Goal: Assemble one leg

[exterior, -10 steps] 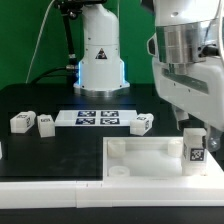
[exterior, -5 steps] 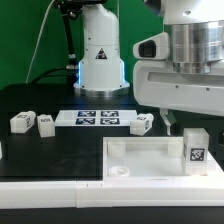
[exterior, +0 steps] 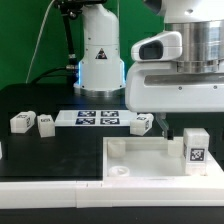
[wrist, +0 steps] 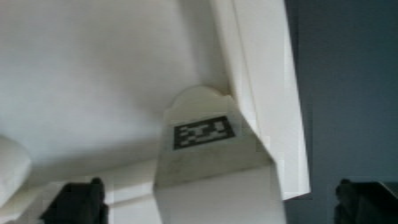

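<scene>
The leg [exterior: 194, 150], a small white block with a black-and-white tag, stands upright at the corner of the white tray-like piece [exterior: 140, 155] on the exterior view's right. My gripper [exterior: 190, 125] hangs just above it, open and empty. One dark fingertip [exterior: 165, 129] shows beside the leg, apart from it. In the wrist view the leg [wrist: 210, 150] stands between my spread fingers [wrist: 80, 200], against the tray's wall [wrist: 267, 70], and the gripper [wrist: 222, 205] touches nothing.
Three more white leg blocks lie on the black table: two at the exterior view's left [exterior: 21, 122] [exterior: 46, 124] and one by the gripper [exterior: 143, 123]. The marker board [exterior: 98, 119] lies at mid table. The robot's base [exterior: 100, 55] stands behind it.
My gripper has turned above the leg, still open. The leg stays standing at the tray's corner.
</scene>
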Robot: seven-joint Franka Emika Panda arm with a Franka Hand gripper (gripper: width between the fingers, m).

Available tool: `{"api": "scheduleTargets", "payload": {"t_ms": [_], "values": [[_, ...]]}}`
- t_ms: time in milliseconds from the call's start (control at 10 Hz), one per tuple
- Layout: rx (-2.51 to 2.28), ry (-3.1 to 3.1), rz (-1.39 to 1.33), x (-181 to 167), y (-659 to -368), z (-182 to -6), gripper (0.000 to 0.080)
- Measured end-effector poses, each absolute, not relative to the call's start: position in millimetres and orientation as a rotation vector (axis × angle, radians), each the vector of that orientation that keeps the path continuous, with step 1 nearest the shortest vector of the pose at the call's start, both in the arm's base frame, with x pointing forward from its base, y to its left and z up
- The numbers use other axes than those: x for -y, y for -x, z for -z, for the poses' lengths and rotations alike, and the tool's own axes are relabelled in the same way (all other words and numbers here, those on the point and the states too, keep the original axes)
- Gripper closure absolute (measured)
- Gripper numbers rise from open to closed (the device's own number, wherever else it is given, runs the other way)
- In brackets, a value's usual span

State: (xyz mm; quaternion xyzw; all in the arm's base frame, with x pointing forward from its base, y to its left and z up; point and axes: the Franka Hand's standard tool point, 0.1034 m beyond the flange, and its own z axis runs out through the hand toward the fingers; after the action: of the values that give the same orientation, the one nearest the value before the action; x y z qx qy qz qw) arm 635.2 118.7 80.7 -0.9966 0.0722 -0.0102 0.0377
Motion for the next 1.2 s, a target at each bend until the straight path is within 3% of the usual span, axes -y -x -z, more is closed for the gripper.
{"api": "scheduleTargets", "payload": {"t_ms": [200, 400, 500, 600, 900, 1200], "values": [[-0.153, 3.063, 0.035, -118.7, -635.3, -80.7, 0.0151], [-0.153, 3.063, 0.035, -118.3, -635.4, -80.7, 0.0376], [-0.153, 3.063, 0.035, -118.3, -635.5, -80.8, 0.0376], [-0.167, 3.062, 0.035, -118.3, -635.5, -80.8, 0.051], [-0.289, 3.047, 0.033, -116.8, -636.2, -81.0, 0.0509], [-0.809, 2.954, 0.017, -102.6, -635.3, -80.4, 0.0509]]}}
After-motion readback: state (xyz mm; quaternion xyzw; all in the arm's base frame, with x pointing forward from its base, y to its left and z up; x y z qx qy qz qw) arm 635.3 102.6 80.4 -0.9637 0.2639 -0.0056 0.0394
